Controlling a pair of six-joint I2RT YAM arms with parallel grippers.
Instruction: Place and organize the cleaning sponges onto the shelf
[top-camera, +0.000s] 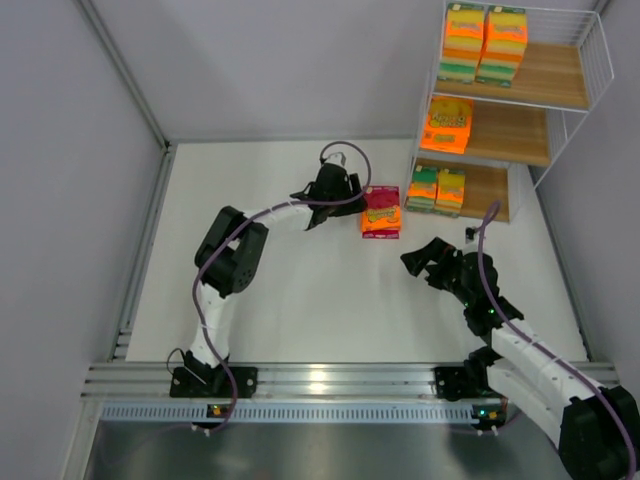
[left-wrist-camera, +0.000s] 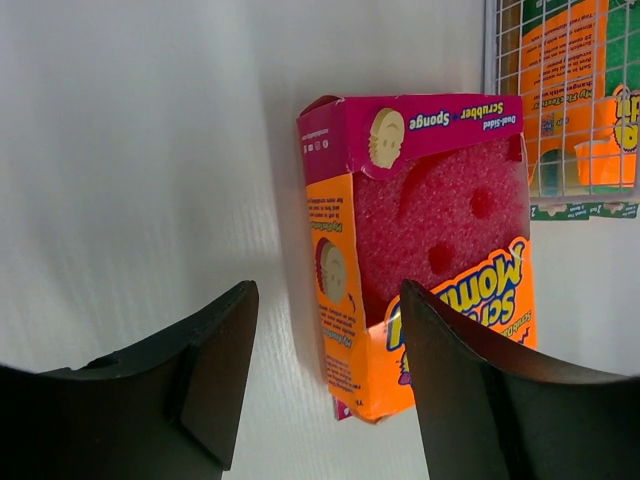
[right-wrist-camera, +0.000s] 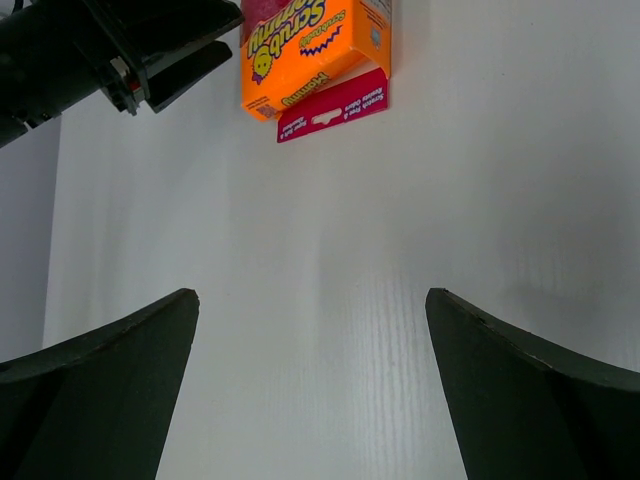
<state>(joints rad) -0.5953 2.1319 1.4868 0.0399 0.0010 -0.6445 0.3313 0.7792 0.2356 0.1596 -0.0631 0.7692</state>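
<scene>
Nearest the arms' bases, the right gripper (top-camera: 425, 262) hangs over the white table (top-camera: 300, 300), its jaws spread wide with nothing between them. Ahead of it and off to its left, well apart, the magenta-topped sponge pack (top-camera: 381, 211) lies on the table. The left gripper (top-camera: 352, 198) sits just beside that pack, jaws parted and empty. Seen from the left wrist camera, the pack fills the space just beyond the fingertips, nearer the right finger (left-wrist-camera: 450, 380); whether they touch cannot be told. Farther on, to the right of the left gripper, stands the shelf (top-camera: 515, 135). It holds two green-edged packs (top-camera: 425, 188) side by side on the bottom board, one orange pack (top-camera: 448, 125) on the middle board, and two stacks (top-camera: 465, 40) on the top board.
</scene>
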